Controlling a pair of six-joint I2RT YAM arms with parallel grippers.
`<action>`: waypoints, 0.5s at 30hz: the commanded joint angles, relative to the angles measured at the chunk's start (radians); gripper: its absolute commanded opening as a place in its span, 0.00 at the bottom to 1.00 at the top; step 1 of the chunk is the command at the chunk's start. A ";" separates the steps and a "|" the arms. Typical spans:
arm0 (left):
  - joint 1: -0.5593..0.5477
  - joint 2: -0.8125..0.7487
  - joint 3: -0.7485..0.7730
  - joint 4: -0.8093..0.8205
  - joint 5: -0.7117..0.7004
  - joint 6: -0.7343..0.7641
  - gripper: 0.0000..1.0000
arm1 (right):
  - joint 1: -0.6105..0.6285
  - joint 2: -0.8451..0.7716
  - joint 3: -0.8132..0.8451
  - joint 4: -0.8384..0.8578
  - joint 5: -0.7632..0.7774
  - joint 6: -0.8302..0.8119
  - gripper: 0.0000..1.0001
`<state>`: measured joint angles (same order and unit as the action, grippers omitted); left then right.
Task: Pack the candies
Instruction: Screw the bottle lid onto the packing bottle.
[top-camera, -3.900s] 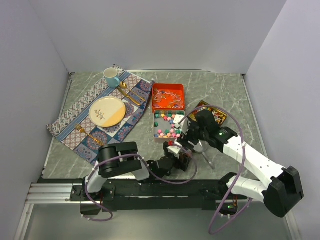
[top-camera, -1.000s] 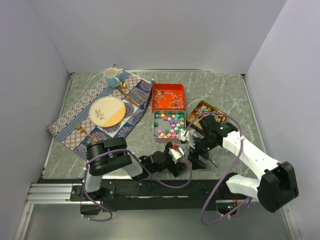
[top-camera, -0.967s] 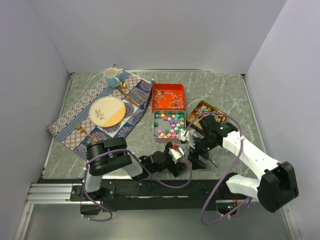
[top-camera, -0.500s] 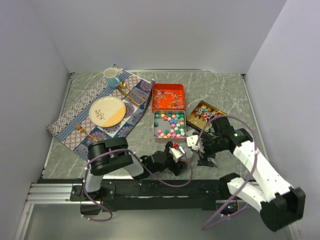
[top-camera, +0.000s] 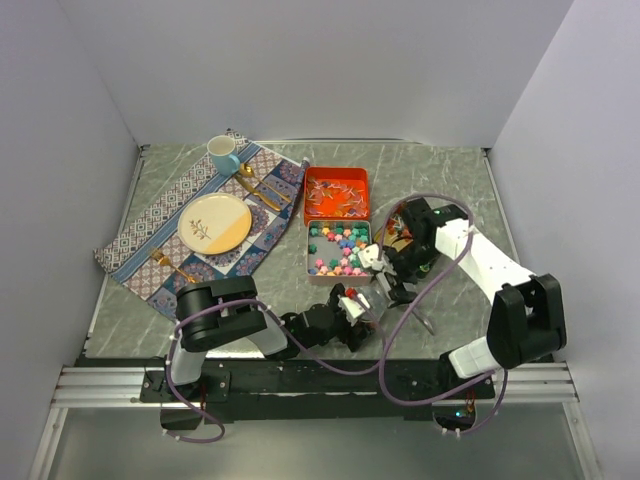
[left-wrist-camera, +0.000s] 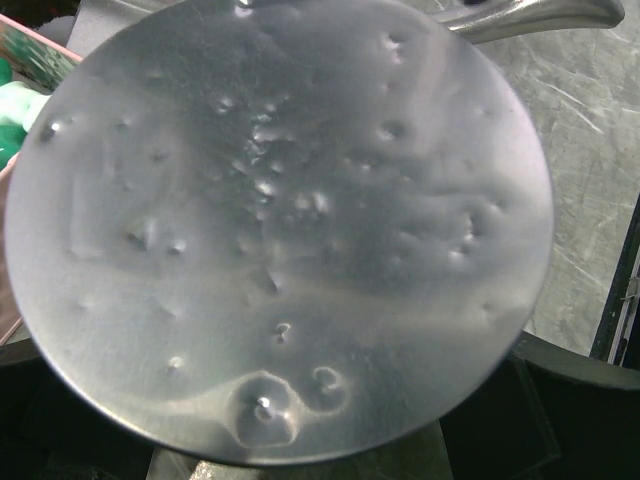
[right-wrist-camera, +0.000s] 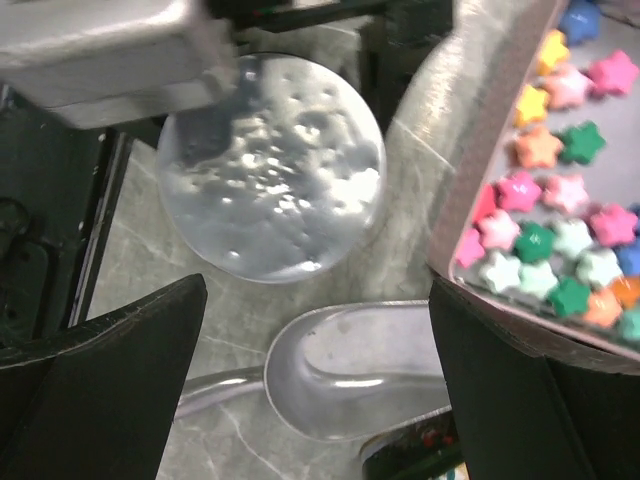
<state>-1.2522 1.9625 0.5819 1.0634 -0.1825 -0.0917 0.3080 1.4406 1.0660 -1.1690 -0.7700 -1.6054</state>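
Note:
Pastel star candies (top-camera: 338, 250) fill a silver tin, also at the right edge of the right wrist view (right-wrist-camera: 560, 230). Thin wrapped candies (top-camera: 336, 195) lie in the orange tin behind it. My right gripper (right-wrist-camera: 318, 290) is open and hovers over the bowl of the silver scoop (right-wrist-camera: 360, 370), which lies on the table beside that tin. My left gripper (top-camera: 352, 305) sits low by a round dimpled silvery disc (left-wrist-camera: 280, 220). Its dark fingers stand wide apart at the lower corners and the disc hides their tips. That disc (right-wrist-camera: 270, 165) lies left of the scoop.
A third tin (top-camera: 405, 222) with mixed sweets is partly hidden behind my right arm. A patterned placemat (top-camera: 150, 225) with a plate (top-camera: 214, 222), a blue cup (top-camera: 222, 153) and gold cutlery lies at the far left. The scoop's handle (top-camera: 425, 322) points to the near right.
My right gripper has shifted only a little near the star tin's near edge, opening slightly wider. The left arm has barely moved.

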 joint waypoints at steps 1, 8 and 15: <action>0.005 0.101 -0.065 -0.382 -0.075 0.081 0.97 | 0.046 0.014 0.028 -0.115 -0.012 -0.137 1.00; 0.005 0.099 -0.065 -0.384 -0.075 0.081 0.96 | 0.132 0.040 0.002 -0.029 -0.006 -0.064 1.00; 0.005 0.098 -0.065 -0.387 -0.074 0.081 0.97 | 0.169 0.040 -0.037 0.097 0.012 0.041 1.00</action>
<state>-1.2537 1.9629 0.5819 1.0634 -0.1867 -0.0937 0.4656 1.4811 1.0534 -1.1492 -0.7559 -1.6169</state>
